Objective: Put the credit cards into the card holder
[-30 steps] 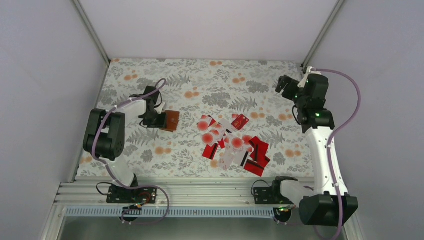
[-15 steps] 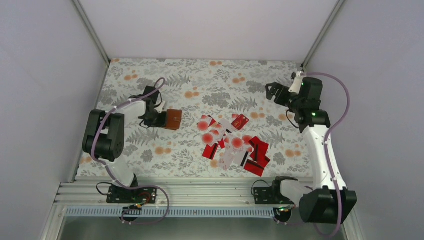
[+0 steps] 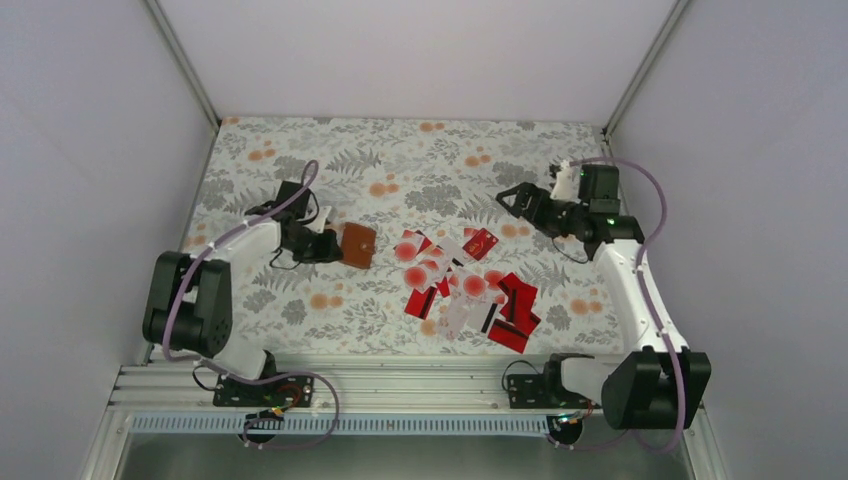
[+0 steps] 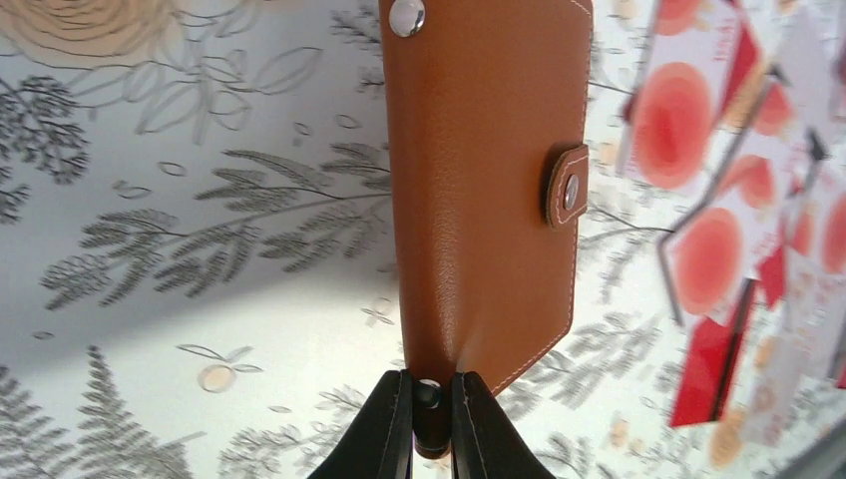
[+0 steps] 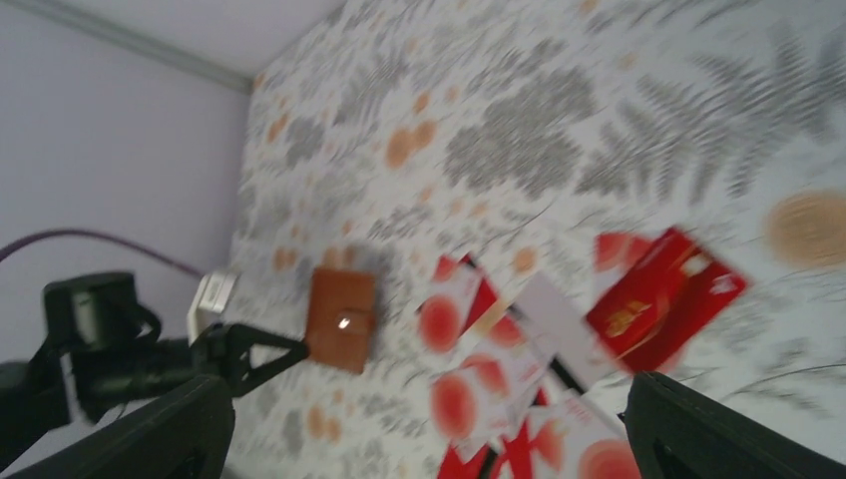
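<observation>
- Holder (image 3: 357, 244), brown and folded shut, sits left of centre on the table (image 3: 300, 160), just left of the card pile and apart from it.
- Its snap tab (image 4: 567, 187) is fastened over one long edge, and a second metal stud (image 4: 406, 15) shows at the far corner.
- Left gripper (image 4: 430, 397) is clamped on the holder's near short edge: the two black fingers almost meet, with the leather pinched between them.
- A soft shadow falls on the cloth beside the holder in the left wrist view. I cannot tell whether the holder lies flat or is raised a little.
- Cards (image 3: 465, 285) lie in a loose overlapping heap right of centre, all on the cloth and none in the holder.
- Some cards are solid red with a dark stripe; others are white with round red blotches.
- One red card (image 3: 481, 241) lies face up at the far edge of the heap and is sharper than the rest in the right wrist view.
- Right gripper (image 3: 512, 198) hangs above the table just beyond the far side of the heap, well apart from the holder.
- Its fingers (image 5: 170, 429) are spread wide at the two lower corners of the right wrist view, with nothing between them.
</observation>
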{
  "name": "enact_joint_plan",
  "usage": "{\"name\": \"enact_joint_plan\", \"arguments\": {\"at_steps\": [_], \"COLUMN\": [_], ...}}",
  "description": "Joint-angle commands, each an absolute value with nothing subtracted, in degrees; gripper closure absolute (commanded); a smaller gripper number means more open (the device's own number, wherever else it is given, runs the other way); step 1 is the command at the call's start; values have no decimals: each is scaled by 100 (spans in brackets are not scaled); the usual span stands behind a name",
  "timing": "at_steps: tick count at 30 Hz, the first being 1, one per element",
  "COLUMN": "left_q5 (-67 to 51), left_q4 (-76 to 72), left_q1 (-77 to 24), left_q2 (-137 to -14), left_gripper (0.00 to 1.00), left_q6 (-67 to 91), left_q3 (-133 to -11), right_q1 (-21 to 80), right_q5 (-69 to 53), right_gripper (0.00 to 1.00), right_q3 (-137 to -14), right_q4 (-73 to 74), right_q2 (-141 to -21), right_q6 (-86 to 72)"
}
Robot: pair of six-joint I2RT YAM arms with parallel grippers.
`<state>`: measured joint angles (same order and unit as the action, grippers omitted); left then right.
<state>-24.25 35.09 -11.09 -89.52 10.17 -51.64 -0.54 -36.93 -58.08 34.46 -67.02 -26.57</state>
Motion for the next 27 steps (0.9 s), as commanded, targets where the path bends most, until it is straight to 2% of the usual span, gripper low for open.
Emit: {"name": "enact_joint_plan", "arguments": {"at_steps": [1,12,22,27], "left_q5": [-3243,-4021,-5466,-5881], "left_q4": [3271,2914,2771,2715], "left_q1": [-1127,-1132,-1129,-1165], "left_q2": [-8471,-7398,-7079,-7009], "left_gripper": [98,98,98,98], "left_q6": [1228,1729,1727,1895], "left_q3": [-4968,-4800,-5568,-6062], "right_q1": [368,1731,2049,2275], "right_q5": [-4742,-4993,-6527,-6758], "right_gripper": [1,1,1,1], "right_q3": [-5661,-6217,-6732,-7095], "right_q4": [3551,2841,2358,2091], "right_q2": [-6894,-7960,-8591,-8812], "right_q6": [-3029,-3226,-3224,-3541]}}
